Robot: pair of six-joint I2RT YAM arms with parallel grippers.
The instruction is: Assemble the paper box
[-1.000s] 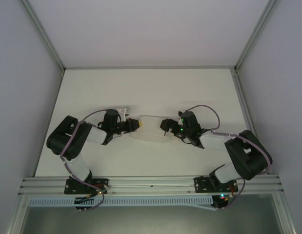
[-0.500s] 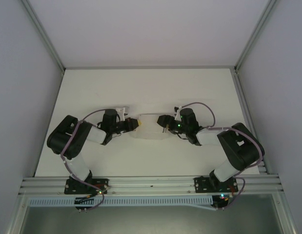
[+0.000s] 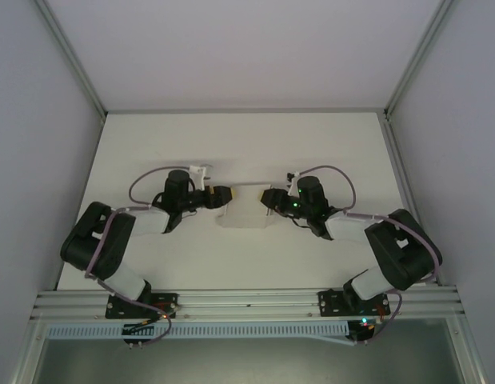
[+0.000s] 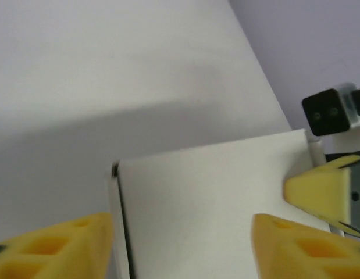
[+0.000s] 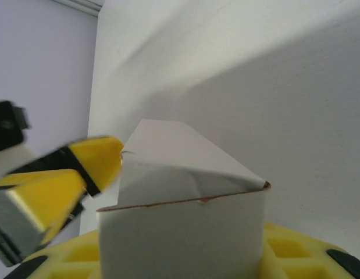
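Paper box (image 3: 244, 211), off-white, low, rectangular

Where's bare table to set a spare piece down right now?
Free: the far stretch of table between the paper box and the back wall, and the near strip between box and rail. Crowded: the middle, where left gripper and right gripper flank the box.

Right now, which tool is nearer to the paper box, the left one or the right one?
Right, narrowly. The right tool clasps the paper box at its right end, pads against both sides. The left tool is still opening around its left end, fingers well apart.
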